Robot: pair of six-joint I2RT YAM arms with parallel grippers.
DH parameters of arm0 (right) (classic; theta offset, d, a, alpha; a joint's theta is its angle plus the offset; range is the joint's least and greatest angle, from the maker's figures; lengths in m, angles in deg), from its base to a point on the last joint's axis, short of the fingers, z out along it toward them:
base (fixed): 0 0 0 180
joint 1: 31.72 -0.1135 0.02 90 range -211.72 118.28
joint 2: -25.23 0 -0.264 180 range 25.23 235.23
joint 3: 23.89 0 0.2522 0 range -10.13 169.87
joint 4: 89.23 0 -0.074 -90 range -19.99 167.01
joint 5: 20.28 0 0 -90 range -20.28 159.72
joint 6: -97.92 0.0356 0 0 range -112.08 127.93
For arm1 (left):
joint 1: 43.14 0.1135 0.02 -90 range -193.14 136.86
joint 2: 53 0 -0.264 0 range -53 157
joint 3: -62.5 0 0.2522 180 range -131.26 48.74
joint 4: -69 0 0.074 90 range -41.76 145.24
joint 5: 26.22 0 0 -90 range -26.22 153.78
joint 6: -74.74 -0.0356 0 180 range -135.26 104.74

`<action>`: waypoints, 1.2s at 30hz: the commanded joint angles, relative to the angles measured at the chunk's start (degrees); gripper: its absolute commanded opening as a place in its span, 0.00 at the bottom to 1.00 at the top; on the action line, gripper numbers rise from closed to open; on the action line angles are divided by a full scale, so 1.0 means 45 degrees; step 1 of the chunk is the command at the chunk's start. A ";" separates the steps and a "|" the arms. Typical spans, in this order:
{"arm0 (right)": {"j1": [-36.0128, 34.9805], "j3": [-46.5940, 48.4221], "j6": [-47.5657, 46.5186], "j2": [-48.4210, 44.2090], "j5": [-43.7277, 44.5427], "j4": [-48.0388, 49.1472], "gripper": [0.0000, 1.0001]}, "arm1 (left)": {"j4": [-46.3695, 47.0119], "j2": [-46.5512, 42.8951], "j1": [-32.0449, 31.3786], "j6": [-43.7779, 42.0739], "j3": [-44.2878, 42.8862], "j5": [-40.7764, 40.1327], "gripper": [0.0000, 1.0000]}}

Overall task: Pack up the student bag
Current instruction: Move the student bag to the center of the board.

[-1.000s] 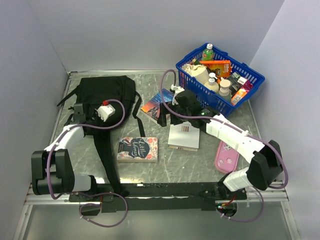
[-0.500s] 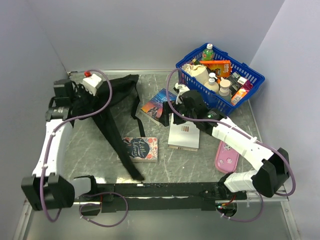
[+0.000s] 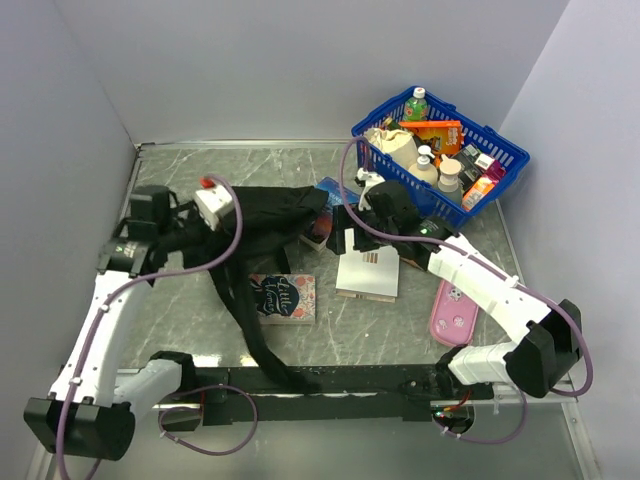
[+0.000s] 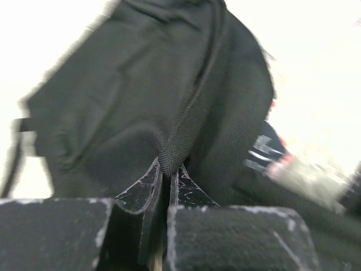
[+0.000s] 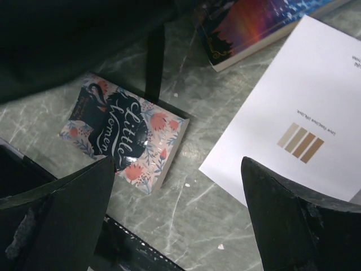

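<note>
Packing barely begun.
- Large soft black fabric backpack [image 3: 270,212] hangs bunched above the left-centre of the grey marbled table [image 3: 180,310], long straps trailing down to the near edge.
- Left gripper [image 4: 170,172] is clenched on a seam of the bag's fabric.
- Right gripper [image 5: 177,164] is spread wide and holds nothing, hovering over the books.
- Nothing visibly inside the bag; cannot tell if its mouth is open.
- Left to pack, by my judgement: floral paperback [image 3: 282,298], white book [image 3: 368,272], colourful book [image 5: 254,22], pink case [image 3: 449,312].
- Blue mesh basket [image 3: 505,160] sits full, back right.
</note>
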 commanded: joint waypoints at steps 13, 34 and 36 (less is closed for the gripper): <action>0.0351 0.0816 0.1140 0.2633 -0.1250 0.0334 0.99 | 0.1375 0.0088 -0.4678 0.4385 0.1998 0.2665 0.27; -0.0097 -0.0200 0.2409 0.0992 -0.0117 0.0705 0.99 | 0.4496 0.4306 -0.1579 0.0717 0.1236 -0.2449 0.96; -0.0428 0.0015 0.2604 0.1480 -0.0215 0.0784 0.99 | 0.5298 0.4950 -0.0701 0.1086 0.1355 -0.2414 0.96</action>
